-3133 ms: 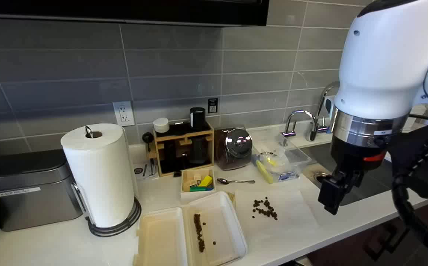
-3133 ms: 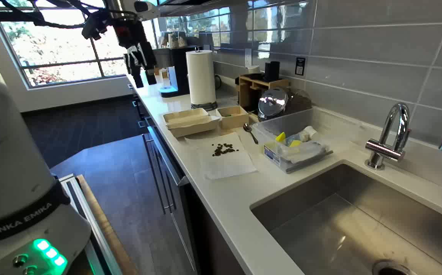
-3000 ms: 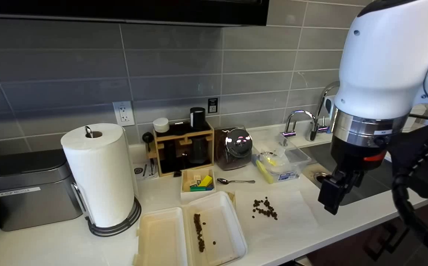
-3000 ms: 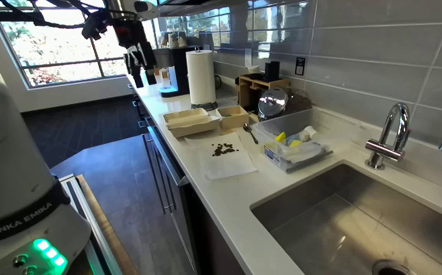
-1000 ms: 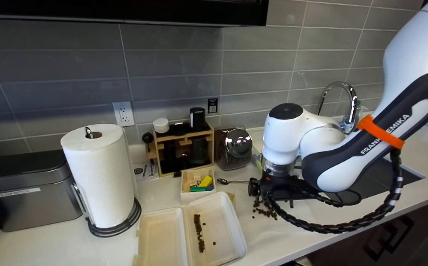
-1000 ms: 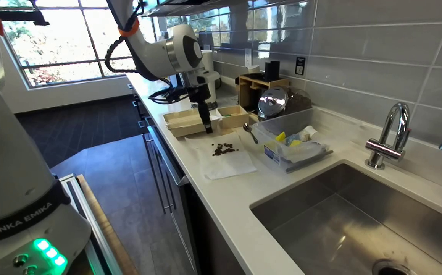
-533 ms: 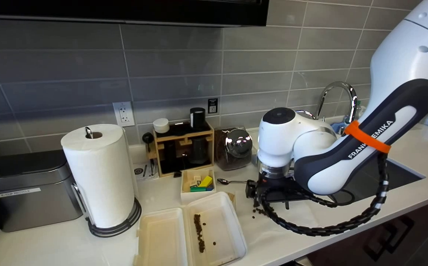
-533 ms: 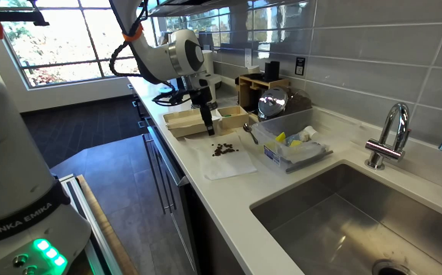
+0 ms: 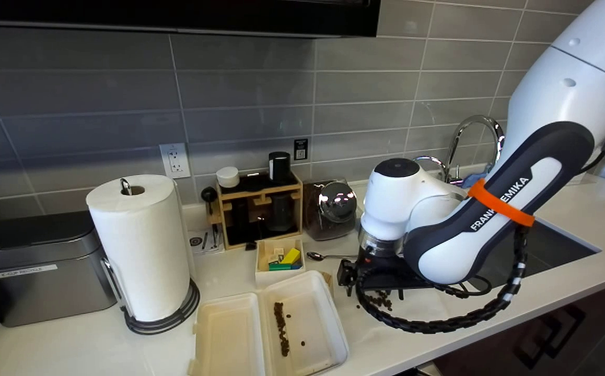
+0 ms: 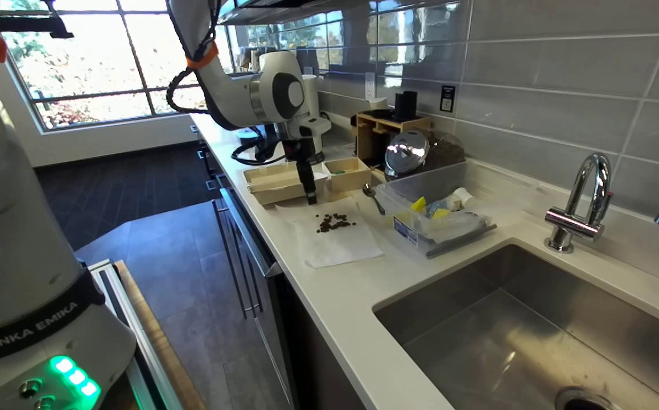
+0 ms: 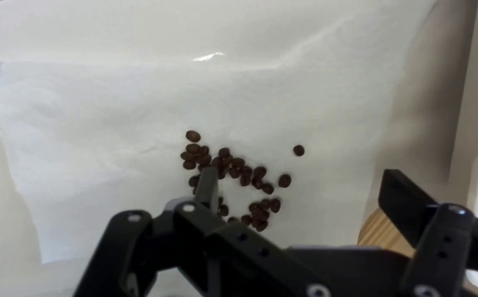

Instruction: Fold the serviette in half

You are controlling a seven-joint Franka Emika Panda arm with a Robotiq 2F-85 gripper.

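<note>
Claw (image 11: 303,187) wide — above the unfolded serviette (image 11: 98,123)

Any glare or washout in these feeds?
Wrist view: glare streak on the glossy white countertop, beside the thin white paper napkin; in an exterior view: large glass window overexposed; in both exterior views: highlights on the round chrome jar lid.

White arm (image 9: 537,102), orange band (image 9: 501,204); black cable (image 9: 428,327)

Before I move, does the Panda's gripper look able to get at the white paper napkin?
Probably yes: the Robotiq gripper appears to hang open over the white paper napkin, whose edge nearest the sink lies exposed. Coffee beans lie mid-napkin, though, and may roll.
</note>
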